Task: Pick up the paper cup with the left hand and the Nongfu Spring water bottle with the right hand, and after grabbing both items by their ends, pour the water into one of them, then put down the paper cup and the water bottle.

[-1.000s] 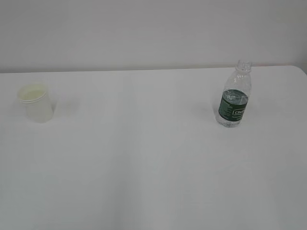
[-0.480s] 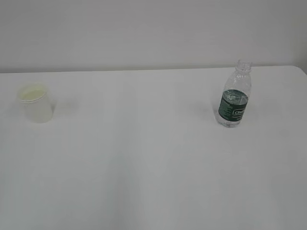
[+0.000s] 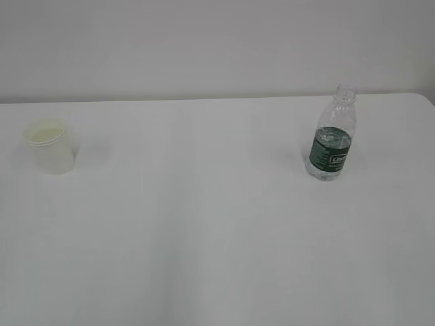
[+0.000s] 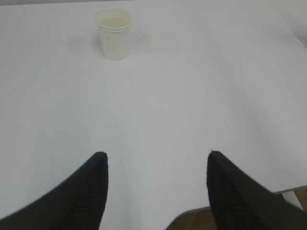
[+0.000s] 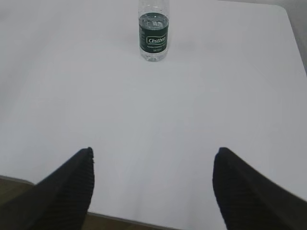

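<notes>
- The paper cup (image 3: 49,145) stands upright at the far left of the white table (image 3: 204,238), mouth up.
- The water bottle (image 3: 332,136) stands upright, capless, on the far right, well apart from the cup.
- The left hand (image 4: 156,165) hangs over the near table edge, fingers spread wide, holding nothing, cup far ahead.
- The right hand (image 5: 153,163) is likewise wide open and empty, bottle far ahead.
</notes>
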